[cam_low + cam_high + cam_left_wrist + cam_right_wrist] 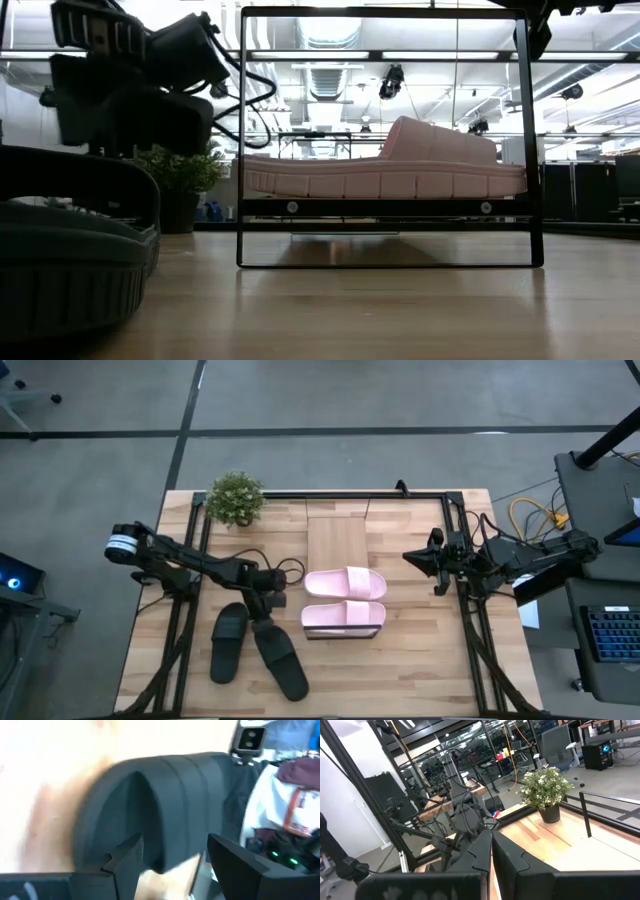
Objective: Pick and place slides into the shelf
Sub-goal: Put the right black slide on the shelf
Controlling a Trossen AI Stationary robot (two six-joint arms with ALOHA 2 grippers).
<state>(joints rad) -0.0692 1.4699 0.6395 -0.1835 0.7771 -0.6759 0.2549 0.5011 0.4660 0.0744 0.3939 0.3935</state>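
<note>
Two pale pink slides [345,598] lie side by side on the near end of the shelf [337,540], a light-wood board on a thin dark frame; the low view shows one pink slide [400,165] resting by its sole on that board. Two black slides lie on the table at the left, one [228,642] nearer the left edge and one [282,660] beside it. My left gripper [265,608] hangs open just over the far end of the second black slide, whose broad strap [165,815] fills the left wrist view between the fingers. My right gripper [408,557] waits shut at the right, above the table.
A potted plant [236,498] stands at the table's far left corner. Dark frame rails [330,494] run along the far edge and both sides of the table. Bare tabletop [420,660] lies to the near right of the shelf.
</note>
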